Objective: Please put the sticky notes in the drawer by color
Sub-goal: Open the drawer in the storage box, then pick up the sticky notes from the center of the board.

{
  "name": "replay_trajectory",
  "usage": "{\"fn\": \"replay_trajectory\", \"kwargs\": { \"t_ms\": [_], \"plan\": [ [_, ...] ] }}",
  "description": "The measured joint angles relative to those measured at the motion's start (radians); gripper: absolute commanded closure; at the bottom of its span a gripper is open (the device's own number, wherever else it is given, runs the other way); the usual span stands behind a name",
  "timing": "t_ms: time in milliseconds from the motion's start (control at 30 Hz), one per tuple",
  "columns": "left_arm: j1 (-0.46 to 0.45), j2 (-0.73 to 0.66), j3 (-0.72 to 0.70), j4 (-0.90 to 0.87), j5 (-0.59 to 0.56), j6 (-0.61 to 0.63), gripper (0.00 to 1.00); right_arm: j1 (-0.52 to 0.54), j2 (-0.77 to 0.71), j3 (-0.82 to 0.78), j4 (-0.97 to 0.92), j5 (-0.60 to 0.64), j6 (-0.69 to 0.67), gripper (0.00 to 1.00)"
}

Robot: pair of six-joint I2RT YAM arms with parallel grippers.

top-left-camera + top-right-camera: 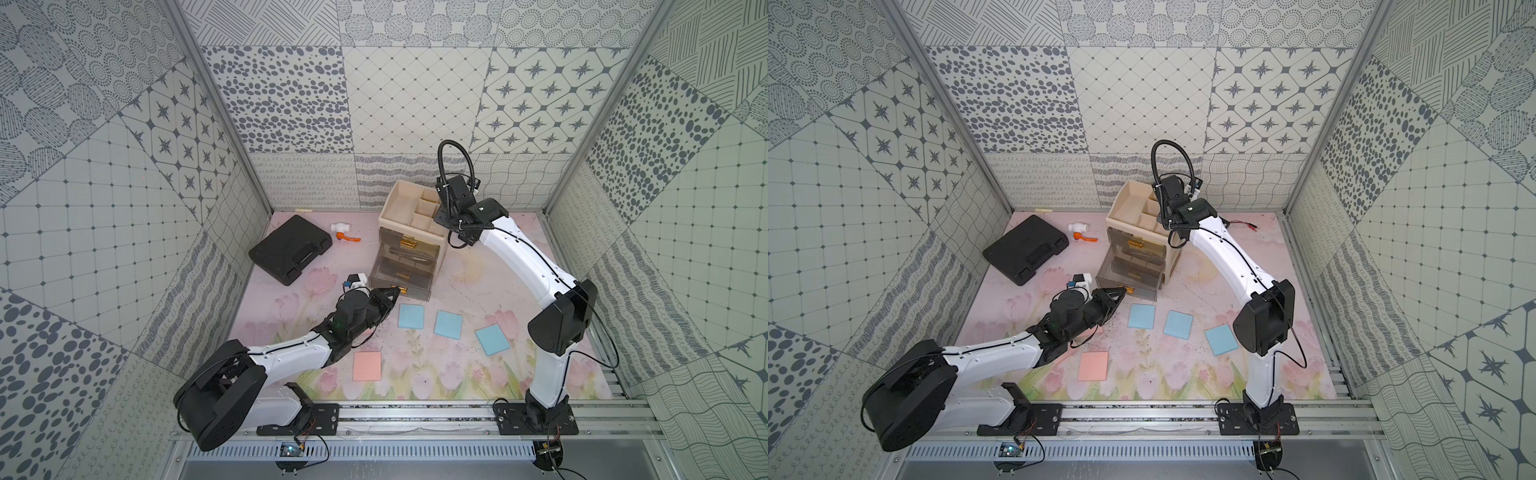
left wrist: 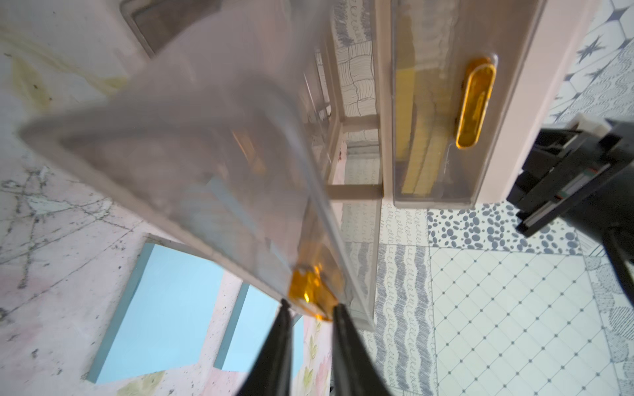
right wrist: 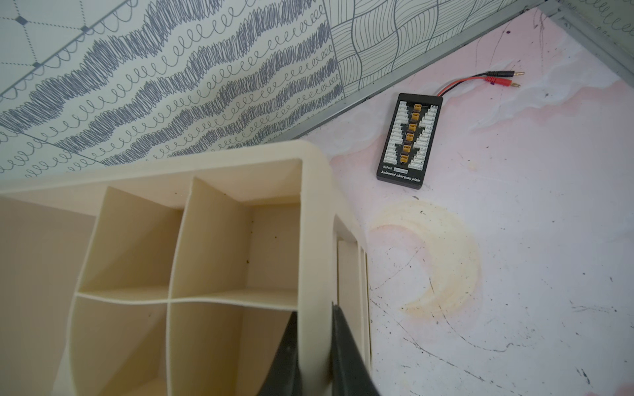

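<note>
**Step in hand:** The left end effector (image 1: 395,292) straddles the amber handle (image 2: 308,288) of the pulled-out bottom drawer (image 2: 192,154). Whether it grips cannot be told. Recommended: back straight off the handle so the drawer is not nudged.

**Count:**
- Three blue sticky notes (image 1: 411,316) lie on the table (image 1: 478,266), just right of it.
- One pink sticky note (image 1: 367,366) lies nearer the robot's base.
- Yellow sheets (image 2: 418,147) are in the shut top drawer; number unclear.

The right end effector (image 3: 314,312) is clamped on the drawer unit (image 3: 315,205) rim. Hold it steady.
</note>
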Motion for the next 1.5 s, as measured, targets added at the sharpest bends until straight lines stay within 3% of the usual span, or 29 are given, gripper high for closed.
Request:
{"fn": "replay_trajectory", "kwargs": {
  "t_ms": [167,467,733,867,1000,1033,1233,1367,1400,1500],
  "plan": [
    [0.012,-0.002,0.008,-0.049,0.036,0.027,0.42,-0.035,0.000,-0.009,0.035,0.035,0.000,1.00],
    [0.018,-0.020,0.023,-0.121,0.085,0.056,0.37,-0.072,0.000,-0.011,0.040,0.043,-0.021,1.00],
    [0.053,-0.083,0.242,-0.454,0.131,0.192,0.26,-0.126,0.000,0.007,0.008,-0.037,-0.050,1.00],
    [0.068,-0.057,0.394,-0.666,0.145,0.296,0.21,-0.166,0.001,0.030,-0.044,-0.093,-0.062,0.75],
    [0.072,-0.018,0.502,-0.877,0.143,0.391,0.19,-0.195,-0.001,0.055,-0.007,-0.140,-0.067,0.27],
    [0.072,-0.008,0.525,-0.930,0.139,0.413,0.19,-0.197,-0.005,0.055,0.009,-0.152,-0.071,0.20],
    [0.069,0.076,0.637,-1.210,0.068,0.509,0.16,-0.208,-0.076,-0.019,0.085,-0.206,-0.095,0.01],
    [0.059,0.120,0.657,-1.350,0.018,0.549,0.07,-0.211,-0.155,-0.071,0.109,-0.206,-0.122,0.01],
    [0.057,0.128,0.656,-1.378,0.007,0.555,0.01,-0.211,-0.183,-0.093,0.122,-0.203,-0.130,0.01],
    [0.054,0.142,0.639,-1.440,-0.025,0.573,0.00,-0.211,-0.296,-0.208,0.169,-0.194,-0.139,0.01]
  ]
}}
